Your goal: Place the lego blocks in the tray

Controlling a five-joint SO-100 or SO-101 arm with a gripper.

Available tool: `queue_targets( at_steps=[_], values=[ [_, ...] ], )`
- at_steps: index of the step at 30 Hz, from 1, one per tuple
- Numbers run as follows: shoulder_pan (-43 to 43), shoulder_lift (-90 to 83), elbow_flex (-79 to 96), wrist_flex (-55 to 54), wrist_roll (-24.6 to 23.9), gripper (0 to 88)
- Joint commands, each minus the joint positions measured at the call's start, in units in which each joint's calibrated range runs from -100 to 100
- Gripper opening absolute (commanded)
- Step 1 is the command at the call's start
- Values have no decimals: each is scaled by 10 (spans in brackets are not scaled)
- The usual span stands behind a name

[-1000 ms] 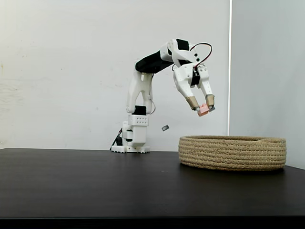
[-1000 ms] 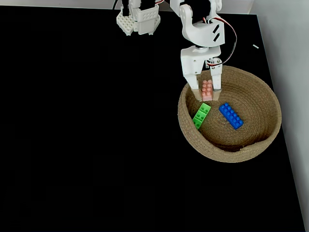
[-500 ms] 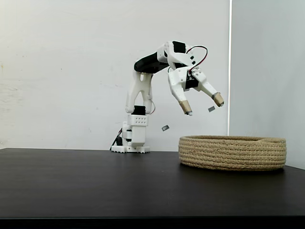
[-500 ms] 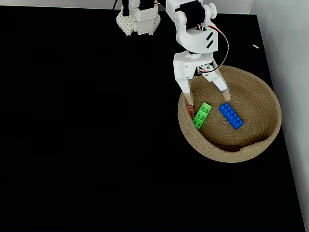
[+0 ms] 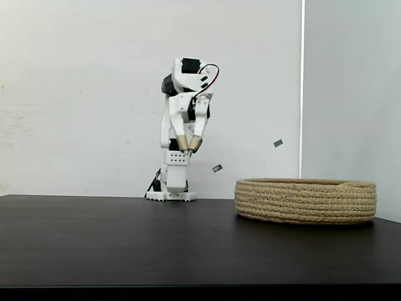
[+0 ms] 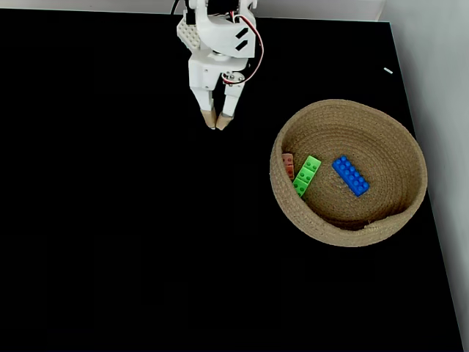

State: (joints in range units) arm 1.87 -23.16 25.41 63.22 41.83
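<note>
Inside the wide shallow basket of coiled tan rope (image 6: 381,220) lay all three studded plastic bricks: pale pink one (image 6: 288,166) tight against the left inner wall, bright green one (image 6: 306,175) just beside it, blue one (image 6: 350,175) near the middle. Basket sat on the black table (image 6: 110,220), right side in both fixed views (image 5: 306,200). White arm folded back near its base, tool (image 6: 218,122) pointing down, well apart from the basket, fingertips nearly touching, gripping nothing (image 5: 188,148)
</note>
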Motion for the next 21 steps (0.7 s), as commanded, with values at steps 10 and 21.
queue_targets(
  at_steps=[10, 21],
  values=[
    [62, -440, 601, -250, 98, 0],
    [53, -722, 746, -18, 123, 0]
  ],
)
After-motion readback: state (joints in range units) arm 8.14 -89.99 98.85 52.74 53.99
